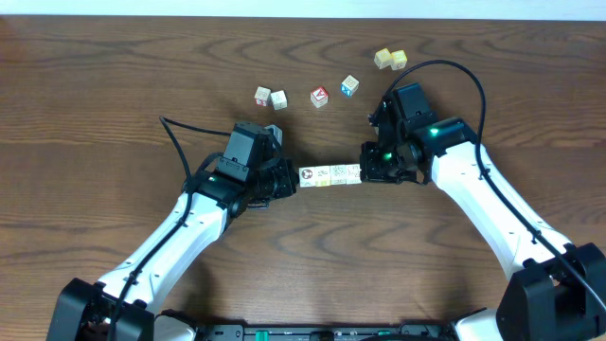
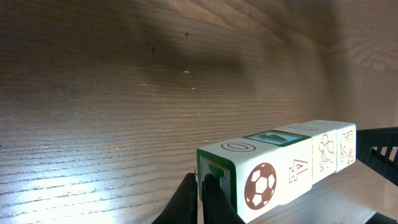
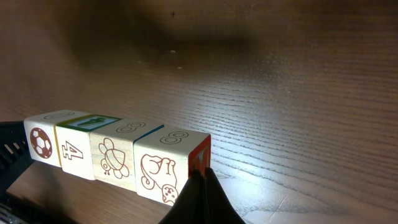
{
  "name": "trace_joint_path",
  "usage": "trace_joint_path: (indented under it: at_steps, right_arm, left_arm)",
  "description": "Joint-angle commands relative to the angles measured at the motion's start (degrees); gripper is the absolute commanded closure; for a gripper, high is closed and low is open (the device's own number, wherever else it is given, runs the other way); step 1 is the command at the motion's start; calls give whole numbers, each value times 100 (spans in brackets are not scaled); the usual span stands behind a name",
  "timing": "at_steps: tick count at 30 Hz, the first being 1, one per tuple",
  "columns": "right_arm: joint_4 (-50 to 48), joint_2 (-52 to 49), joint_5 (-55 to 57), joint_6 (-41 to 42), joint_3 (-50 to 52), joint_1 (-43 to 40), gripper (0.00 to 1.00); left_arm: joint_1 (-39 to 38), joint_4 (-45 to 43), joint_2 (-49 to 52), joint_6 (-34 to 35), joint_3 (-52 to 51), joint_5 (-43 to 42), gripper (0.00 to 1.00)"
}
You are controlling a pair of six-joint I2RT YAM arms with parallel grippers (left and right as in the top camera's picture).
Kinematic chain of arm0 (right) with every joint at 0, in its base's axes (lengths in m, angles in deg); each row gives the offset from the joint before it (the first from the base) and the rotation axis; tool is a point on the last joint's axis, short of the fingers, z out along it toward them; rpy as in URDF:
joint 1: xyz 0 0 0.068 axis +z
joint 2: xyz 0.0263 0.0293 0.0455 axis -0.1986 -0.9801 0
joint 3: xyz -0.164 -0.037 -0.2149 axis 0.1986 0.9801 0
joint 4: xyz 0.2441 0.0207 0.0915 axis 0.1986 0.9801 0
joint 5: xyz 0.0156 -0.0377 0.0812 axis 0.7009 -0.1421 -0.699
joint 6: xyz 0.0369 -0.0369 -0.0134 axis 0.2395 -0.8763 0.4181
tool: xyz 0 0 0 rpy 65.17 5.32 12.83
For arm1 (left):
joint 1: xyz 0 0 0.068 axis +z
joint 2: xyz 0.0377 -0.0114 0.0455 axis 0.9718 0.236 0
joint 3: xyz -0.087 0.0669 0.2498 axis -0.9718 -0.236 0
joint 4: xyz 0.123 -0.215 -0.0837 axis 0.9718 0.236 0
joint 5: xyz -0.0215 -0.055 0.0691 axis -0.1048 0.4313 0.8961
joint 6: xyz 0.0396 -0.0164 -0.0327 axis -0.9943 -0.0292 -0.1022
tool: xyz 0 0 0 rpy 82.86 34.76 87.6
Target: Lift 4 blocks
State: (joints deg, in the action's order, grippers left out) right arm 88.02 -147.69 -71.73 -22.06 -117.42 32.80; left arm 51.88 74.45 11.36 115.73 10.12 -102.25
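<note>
Four white picture blocks (image 1: pixel 329 175) form one straight row between my two grippers. The left gripper (image 1: pixel 292 177) is shut, and its closed tips (image 2: pixel 202 193) press the green-edged end face of the soccer-ball block (image 2: pixel 261 183). The right gripper (image 1: pixel 365 173) is also shut, with its closed tips (image 3: pixel 200 186) against the red-edged end face of the last block (image 3: pixel 165 168). In both wrist views the row (image 3: pixel 112 155) seems to hang clear of the table, its shadow lying well apart from it. Nothing sits between either gripper's own fingers.
Loose cubes lie behind the row: two white ones with pink-red edges (image 1: pixel 270 98), a red-faced one (image 1: pixel 319 96), a blue-sided one (image 1: pixel 350 85) and two pale yellow ones (image 1: pixel 390 59). The right arm's cable (image 1: pixel 445 66) arcs near the yellow pair.
</note>
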Motion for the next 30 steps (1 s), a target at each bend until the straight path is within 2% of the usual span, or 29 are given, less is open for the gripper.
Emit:
trace_joint_path:
  at_steps: [1, 30]
  right_arm:
    - [-98, 74, -994, 98, -111, 127, 99]
    - [-149, 72, -839, 179, -111, 310, 99]
  left_arm:
    - [-140, -173, -131, 94, 136, -789, 93]
    - [-140, -173, -129, 96, 136, -789, 93]
